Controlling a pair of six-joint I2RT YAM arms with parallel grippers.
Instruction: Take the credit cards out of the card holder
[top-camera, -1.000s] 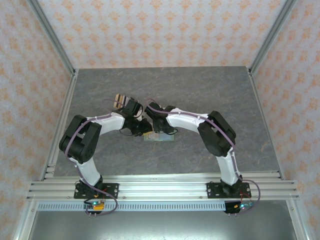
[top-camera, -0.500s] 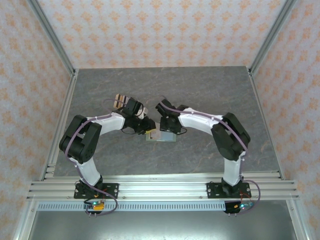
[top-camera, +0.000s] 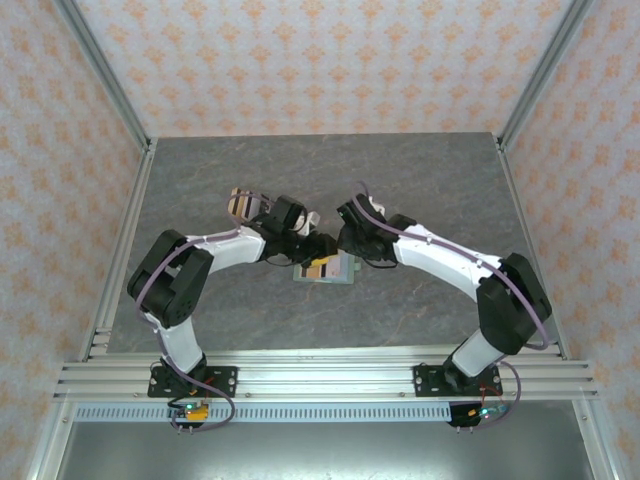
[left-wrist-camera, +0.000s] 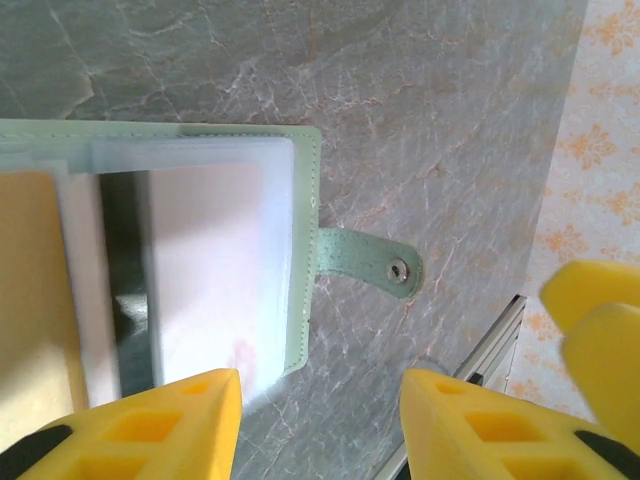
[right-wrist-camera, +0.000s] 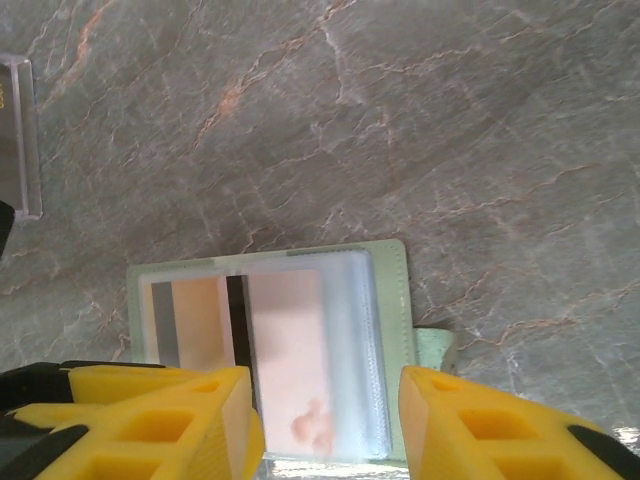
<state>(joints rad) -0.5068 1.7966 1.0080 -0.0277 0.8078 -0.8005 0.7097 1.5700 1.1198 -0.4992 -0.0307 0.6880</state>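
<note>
1. The card holder (top-camera: 324, 271) lies open mid-bench (top-camera: 430, 180), its long axis running left to right and its snap tab (left-wrist-camera: 365, 262) at the right end. The credit cards (right-wrist-camera: 285, 350) sit in clear sleeves.
2. The left fingers (left-wrist-camera: 170, 415) and right fingers (right-wrist-camera: 170, 410) are both spread apart and holding nothing. They hover side by side over the holder's far edge, the left fingers nearer.
3. Which sleeve edge is open cannot be told.
4. Bare bench surrounds the holder, and a clear stand (right-wrist-camera: 20, 130) sits beyond its far-left corner.

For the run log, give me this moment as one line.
card holder open on table | credit cards inside | left gripper open, over holder | right gripper open, over holder
</note>
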